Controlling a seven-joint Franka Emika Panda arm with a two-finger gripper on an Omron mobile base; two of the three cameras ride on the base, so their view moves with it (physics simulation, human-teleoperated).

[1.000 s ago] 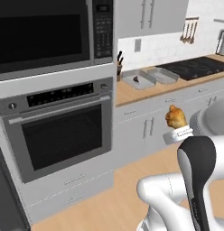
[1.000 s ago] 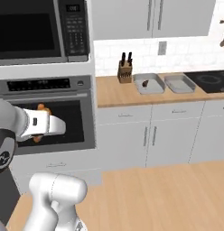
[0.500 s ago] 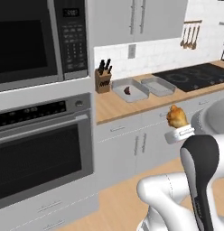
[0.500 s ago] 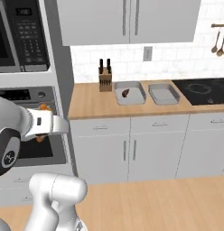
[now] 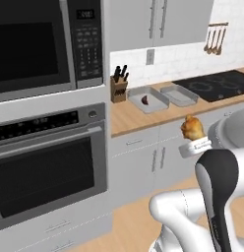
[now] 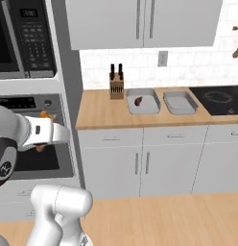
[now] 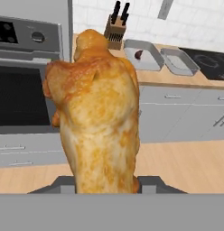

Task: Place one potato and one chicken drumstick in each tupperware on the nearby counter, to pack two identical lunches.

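Here the chicken drumstick (image 7: 98,117) sits clamped in the gripper (image 5: 193,142), the jaws drawn narrow onto its lower part so that the fat end stands up above the hand. In the hand view the meat fills the middle of the picture; in the left base view it shows as an orange lump above the white wrist, held high and in front of the cabinet fronts, well apart from the counter (image 6: 99,113). This raised carry appears chosen to keep the load above the counter edge on the way to it.

On the counter two trays lie side by side, just apart. The left tray (image 6: 152,108) holds one dark reddish potato (image 6: 138,101), lying toward its left part; no drumstick is visible in it. The right tray (image 6: 181,108) looks bare. Either tray therefore needs a drumstick, and the left one would then make a complete pair.

A knife block (image 6: 116,85) stands just beside the left tray on its far-left side; its handles rise above the rim and are the one tall obstacle near the drop point. The black cooktop (image 6: 219,100) lies beyond the right tray. The oven (image 5: 50,167) and the microwave (image 5: 40,42) form a tall wall at the counter's left end. An approach from the front or from above looks open.
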